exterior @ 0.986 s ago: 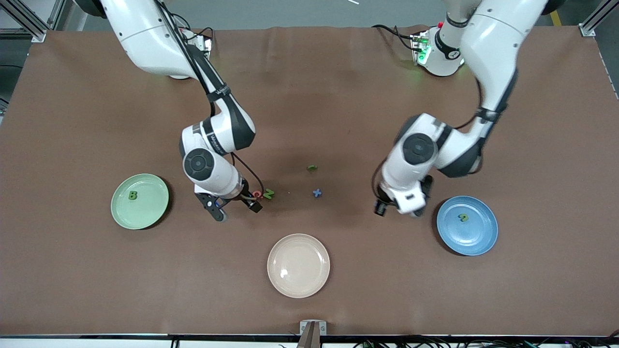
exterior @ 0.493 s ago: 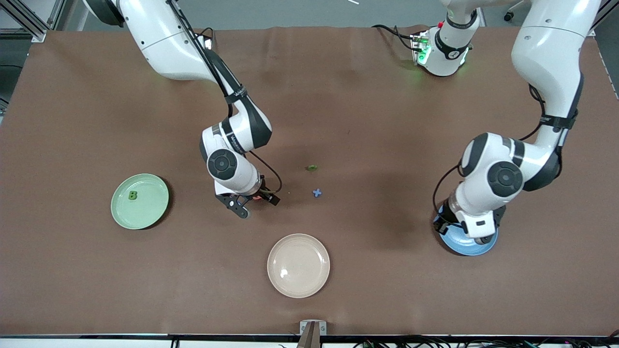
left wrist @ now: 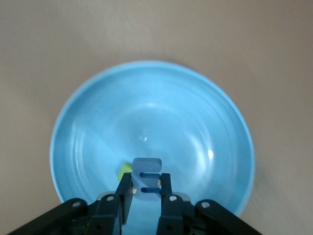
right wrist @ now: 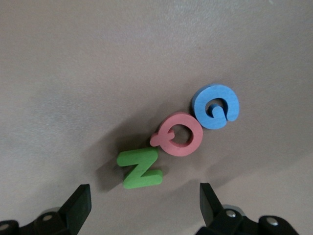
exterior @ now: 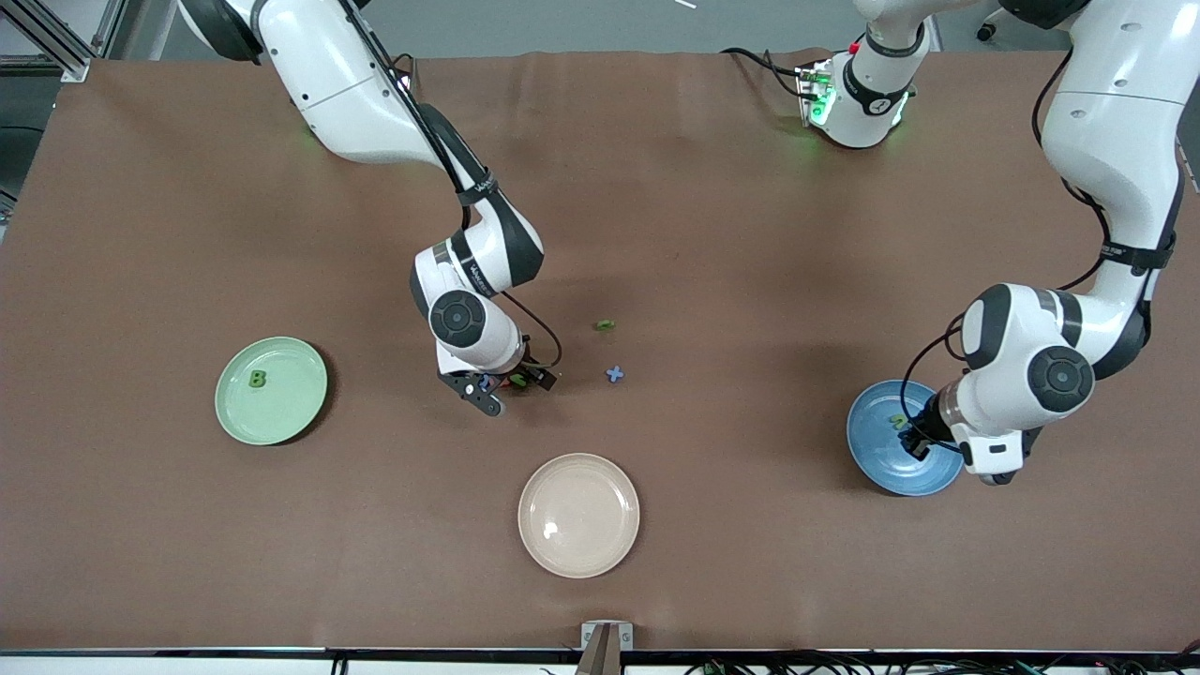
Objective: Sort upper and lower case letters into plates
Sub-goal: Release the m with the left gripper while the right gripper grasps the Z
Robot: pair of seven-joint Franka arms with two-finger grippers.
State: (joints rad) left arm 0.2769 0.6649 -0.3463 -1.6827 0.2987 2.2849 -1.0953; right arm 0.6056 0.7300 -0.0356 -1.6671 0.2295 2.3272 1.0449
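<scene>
The blue plate lies toward the left arm's end of the table with a yellow-green letter in it. My left gripper hangs over this plate, shut on a pale blue letter beside the yellow-green letter. The mint green plate toward the right arm's end holds a green B. My right gripper is low over the table's middle, open, with a green N, a pink Q and a blue G just ahead of its fingers.
A cream plate lies nearest the front camera, mid-table, with nothing in it. A small green letter and a blue x-shaped letter lie loose on the brown table, beside the right gripper toward the left arm's end.
The left arm swung from beside the blue plate to over it, carrying the pale blue letter. The right gripper shifted toward the table's middle, over the N, Q and G.
</scene>
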